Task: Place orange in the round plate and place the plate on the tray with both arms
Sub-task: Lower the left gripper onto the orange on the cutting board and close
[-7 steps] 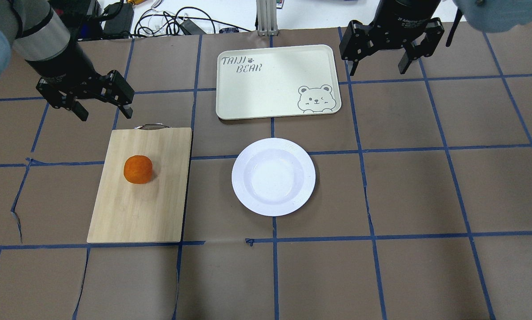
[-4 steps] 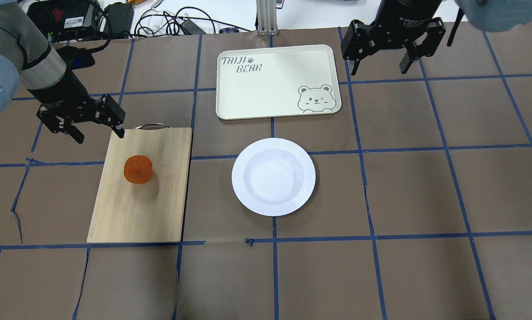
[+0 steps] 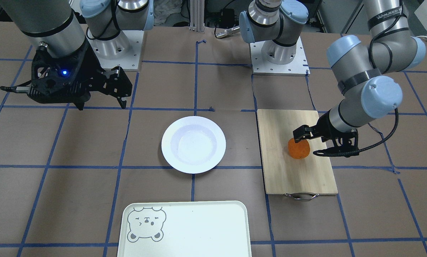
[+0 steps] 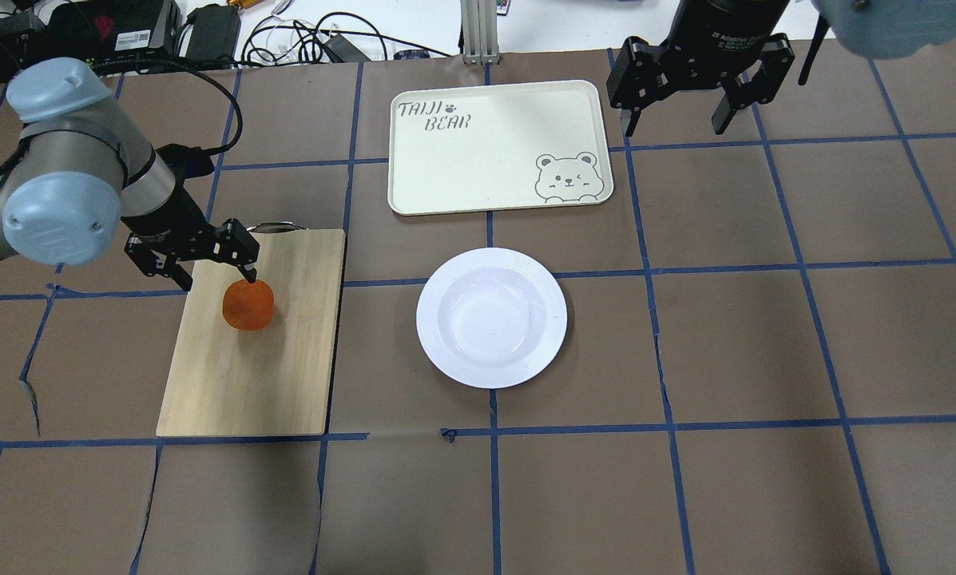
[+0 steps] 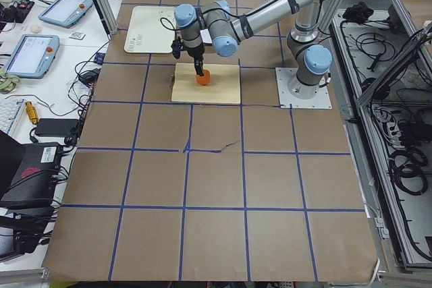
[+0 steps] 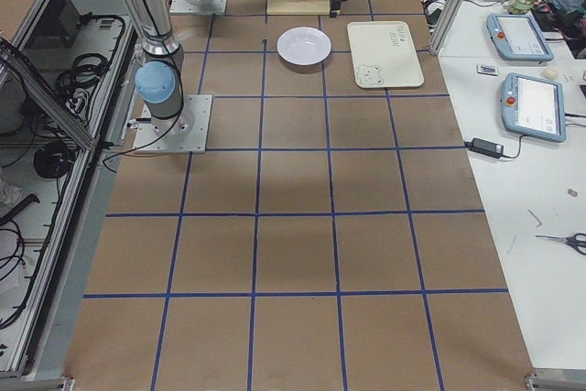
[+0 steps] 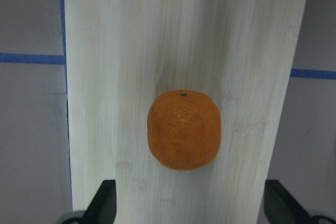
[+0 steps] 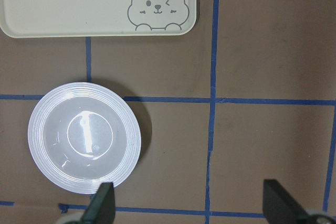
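Note:
The orange (image 4: 247,305) (image 3: 299,149) sits on a bamboo cutting board (image 4: 254,375). My left gripper (image 4: 216,278) (image 3: 314,144) is open and low over the board's far end, close to the orange and holding nothing. In the left wrist view the orange (image 7: 184,129) lies centred ahead of the two fingertips. The white round plate (image 4: 491,317) (image 3: 193,144) (image 8: 84,141) lies empty at mid-table. The cream tray (image 4: 493,152) (image 3: 192,228) (image 8: 68,3) with the bear face lies beyond it. My right gripper (image 4: 675,124) (image 3: 101,103) hangs open, high beside the tray's right end.
The cutting board (image 3: 295,175) has a metal handle (image 4: 270,228) at its far end. Cables and boxes (image 4: 206,32) lie past the table's far edge. Brown paper with a blue tape grid covers the table (image 4: 765,319).
My left arm has come almost straight down, close to the orange. The right arm, the plate and the tray have not moved.

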`<state>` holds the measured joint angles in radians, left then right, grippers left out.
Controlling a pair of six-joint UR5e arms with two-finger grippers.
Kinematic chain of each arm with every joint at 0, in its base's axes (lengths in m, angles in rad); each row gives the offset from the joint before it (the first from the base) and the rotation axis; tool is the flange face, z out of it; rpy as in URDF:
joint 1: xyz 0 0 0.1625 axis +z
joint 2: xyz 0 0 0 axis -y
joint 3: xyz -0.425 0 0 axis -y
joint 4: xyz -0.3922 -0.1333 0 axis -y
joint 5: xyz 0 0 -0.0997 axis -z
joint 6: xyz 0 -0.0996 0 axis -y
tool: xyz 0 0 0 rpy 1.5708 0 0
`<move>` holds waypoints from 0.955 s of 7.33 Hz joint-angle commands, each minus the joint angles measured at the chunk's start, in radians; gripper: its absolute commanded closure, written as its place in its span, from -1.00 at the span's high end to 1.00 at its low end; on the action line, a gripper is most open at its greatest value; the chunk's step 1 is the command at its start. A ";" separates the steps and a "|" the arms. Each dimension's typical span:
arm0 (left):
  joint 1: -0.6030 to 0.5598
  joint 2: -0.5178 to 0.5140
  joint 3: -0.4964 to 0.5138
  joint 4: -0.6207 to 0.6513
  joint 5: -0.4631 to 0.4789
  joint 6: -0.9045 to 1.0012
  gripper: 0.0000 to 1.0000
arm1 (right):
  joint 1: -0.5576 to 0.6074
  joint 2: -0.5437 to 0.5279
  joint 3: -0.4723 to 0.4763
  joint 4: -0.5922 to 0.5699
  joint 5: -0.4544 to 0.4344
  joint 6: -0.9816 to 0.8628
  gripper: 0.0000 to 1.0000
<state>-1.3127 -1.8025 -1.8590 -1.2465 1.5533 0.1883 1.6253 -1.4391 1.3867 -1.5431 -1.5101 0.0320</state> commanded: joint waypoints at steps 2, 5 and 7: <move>0.000 -0.084 -0.014 0.080 -0.007 -0.006 1.00 | -0.001 0.000 0.000 -0.002 -0.008 -0.001 1.00; 0.000 -0.110 -0.012 0.084 -0.010 -0.009 -0.02 | -0.001 0.000 0.000 -0.002 -0.010 -0.003 1.00; 0.000 -0.107 -0.005 0.082 -0.009 -0.015 -1.00 | 0.001 -0.001 0.000 0.000 -0.010 -0.003 1.00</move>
<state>-1.3131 -1.9106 -1.8688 -1.1636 1.5427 0.1755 1.6254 -1.4399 1.3869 -1.5443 -1.5162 0.0301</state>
